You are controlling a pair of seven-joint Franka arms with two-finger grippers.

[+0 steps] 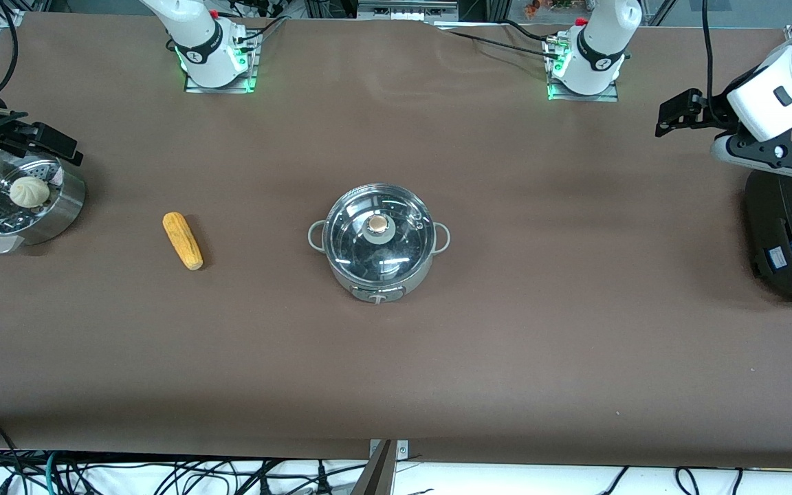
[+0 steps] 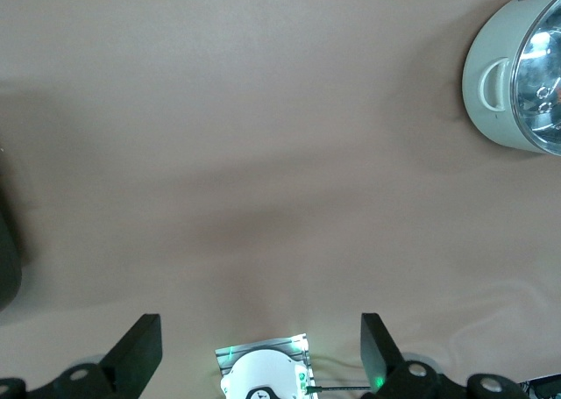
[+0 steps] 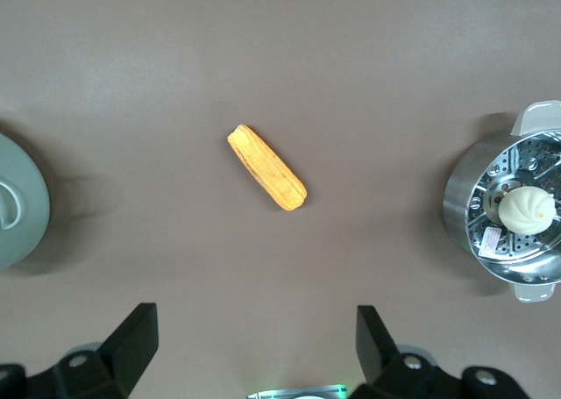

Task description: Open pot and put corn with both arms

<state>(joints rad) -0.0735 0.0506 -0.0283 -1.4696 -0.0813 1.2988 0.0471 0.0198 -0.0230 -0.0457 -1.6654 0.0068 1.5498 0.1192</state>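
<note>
The steel pot [image 1: 379, 237] stands mid-table with its glass lid and tan knob [image 1: 378, 223] on. The corn [image 1: 183, 240] lies on the table toward the right arm's end, apart from the pot. It also shows in the right wrist view [image 3: 266, 179]. My right gripper [image 1: 38, 141] is up over the steamer basket, open and empty [image 3: 256, 329]. My left gripper [image 1: 678, 113] is up at the left arm's end, open and empty [image 2: 261, 333]. The pot's edge shows in the left wrist view [image 2: 500, 83] and in the right wrist view [image 3: 17, 197].
A steel steamer basket [image 1: 66, 206] with a white bun [image 1: 29, 191] stands at the right arm's end and shows in the right wrist view [image 3: 465, 197]. A large black round cooker [image 1: 791, 234] stands at the left arm's end. The arm bases stand along the table's edge farthest from the front camera.
</note>
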